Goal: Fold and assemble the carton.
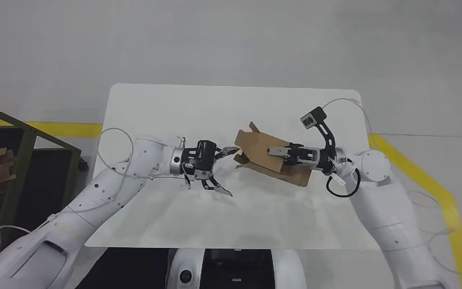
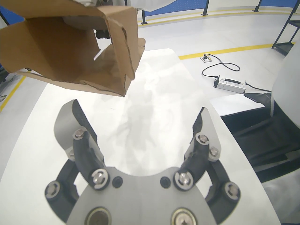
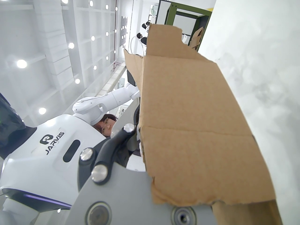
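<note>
A brown cardboard carton (image 1: 268, 156) is over the middle of the white table (image 1: 144, 217), tilted, with loose flaps. My right gripper (image 1: 279, 152) is shut on its upper wall from the right side. In the right wrist view the carton (image 3: 187, 118) covers most of the gripper, and one dark finger (image 3: 117, 136) lies against its side. My left gripper (image 1: 231, 172) stands open just left of the carton, with nothing between its fingers. In the left wrist view the left gripper (image 2: 138, 113) faces the carton's open end (image 2: 70, 47), a short gap away.
A green metal rack (image 1: 22, 159) stands off the table's left edge. Yellow floor tape (image 1: 72, 130) runs on the left and right of the table. A power brick with its cable (image 2: 230, 85) lies on the floor beyond the table's right edge. Bare table surface (image 1: 289, 217) lies in front of the carton.
</note>
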### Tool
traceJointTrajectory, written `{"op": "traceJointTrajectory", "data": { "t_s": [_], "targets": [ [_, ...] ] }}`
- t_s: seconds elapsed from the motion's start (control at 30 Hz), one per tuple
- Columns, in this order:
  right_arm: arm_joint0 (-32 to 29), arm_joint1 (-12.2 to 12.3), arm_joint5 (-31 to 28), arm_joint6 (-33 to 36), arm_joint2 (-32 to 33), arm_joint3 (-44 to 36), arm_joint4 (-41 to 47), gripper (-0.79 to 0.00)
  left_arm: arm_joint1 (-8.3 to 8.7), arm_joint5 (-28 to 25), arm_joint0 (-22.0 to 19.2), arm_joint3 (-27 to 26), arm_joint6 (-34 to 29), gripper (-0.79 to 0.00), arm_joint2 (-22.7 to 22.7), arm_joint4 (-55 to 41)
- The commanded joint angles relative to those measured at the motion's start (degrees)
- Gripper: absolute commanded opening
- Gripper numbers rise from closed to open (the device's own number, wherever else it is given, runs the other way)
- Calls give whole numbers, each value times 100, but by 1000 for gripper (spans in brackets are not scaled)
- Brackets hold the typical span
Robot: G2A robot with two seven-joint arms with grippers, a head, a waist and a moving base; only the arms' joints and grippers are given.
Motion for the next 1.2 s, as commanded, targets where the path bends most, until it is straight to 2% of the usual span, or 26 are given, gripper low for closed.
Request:
{"op": "traceJointTrajectory", "data": {
  "t_s": [0.0, 0.63, 0.73, 0.83, 1.07, 1.17],
  "targets": [
    [13, -1, 4, 5, -21, -1, -14, -785, -9, 0, -38, 15, 107, 0, 29, -15],
    [111, -11, 63, -3, -226, -34, -130, -785, -135, 0, -513, 216, 547, 0, 542, -74],
    [110, -8, 50, 20, -237, -44, -119, -785, -147, 0, -574, 261, 584, -71, 625, -107],
    [99, -4, 34, 63, -232, -55, -64, -785, -155, 0, -640, 319, 627, -209, 728, -165],
    [81, 9, 27, 142, -229, -88, -18, -785, -139, 0, -825, 477, 836, -274, 984, -324],
    [73, 15, 20, 156, -223, -105, -20, -785, -117, 0, -903, 515, 965, -274, 1106, -365]
  ]
}}
